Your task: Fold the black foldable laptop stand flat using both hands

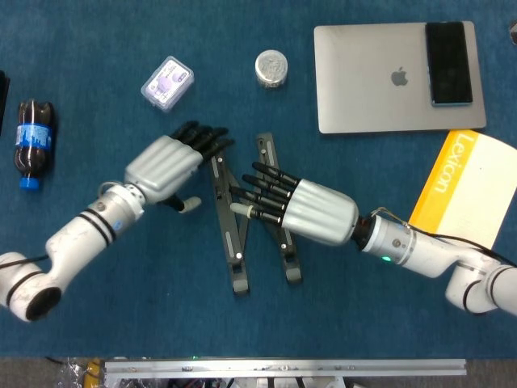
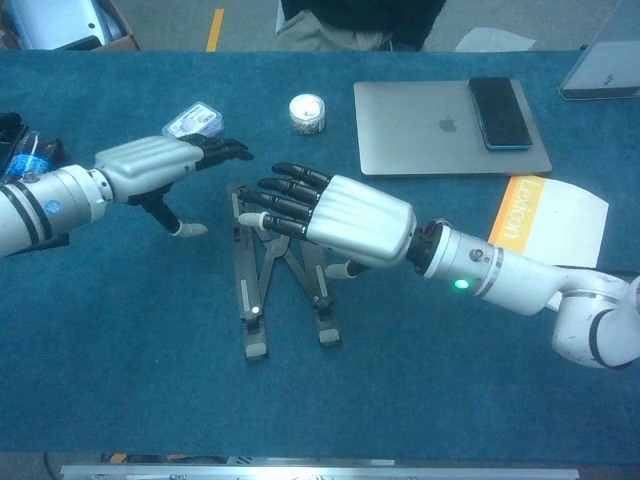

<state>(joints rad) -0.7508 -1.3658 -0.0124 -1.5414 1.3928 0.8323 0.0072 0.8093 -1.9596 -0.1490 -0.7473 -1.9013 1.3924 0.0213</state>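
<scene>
Fig.: left hand (image 1: 166, 166) released, beside stand (image 1: 234, 242); right hand (image 1: 303, 208) spread over it, gripping nothing. Risk: unheld rails may splay w/o 2-sided pressure.

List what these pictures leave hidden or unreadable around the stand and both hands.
- Laptop stand: its middle lies under the right hand in the head view, so how flat it lies is unclear.
- Left hand: palm faces down, underside unseen.
- Bottle: partly hidden by the left arm in the chest view.

The black foldable laptop stand (image 1: 246, 212) lies between the left hand (image 1: 166, 164) and right hand (image 1: 303, 209).
</scene>
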